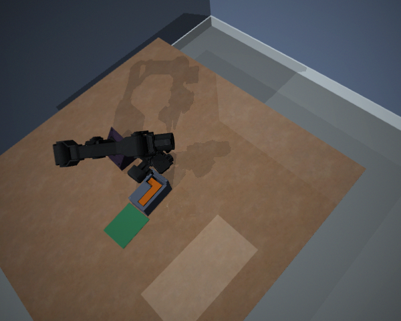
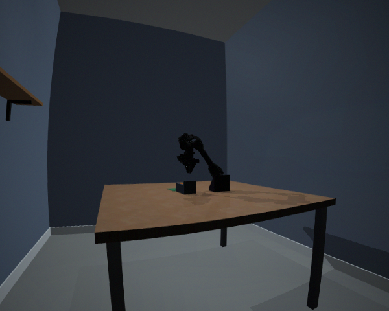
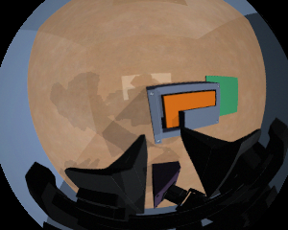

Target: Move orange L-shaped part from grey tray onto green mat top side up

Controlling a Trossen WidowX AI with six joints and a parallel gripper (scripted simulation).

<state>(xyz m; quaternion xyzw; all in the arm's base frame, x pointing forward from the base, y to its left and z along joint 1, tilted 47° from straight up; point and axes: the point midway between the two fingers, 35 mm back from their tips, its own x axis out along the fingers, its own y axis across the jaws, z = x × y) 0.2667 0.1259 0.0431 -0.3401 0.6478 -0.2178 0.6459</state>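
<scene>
Hovering above the grey tray (image 3: 156, 115), gripper (image 3: 165, 153) half-closed, holding nothing. Orange L-shaped part (image 3: 189, 106) sits flush in its pocket, L-end nearest the fingers, long axis running toward the green mat (image 3: 225, 94).

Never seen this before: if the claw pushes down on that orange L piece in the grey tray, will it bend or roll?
Probably neither: the orange part looks like a stiff, flat-faced slab. Lying flush in the tray, it would likely stay put instead.
</scene>
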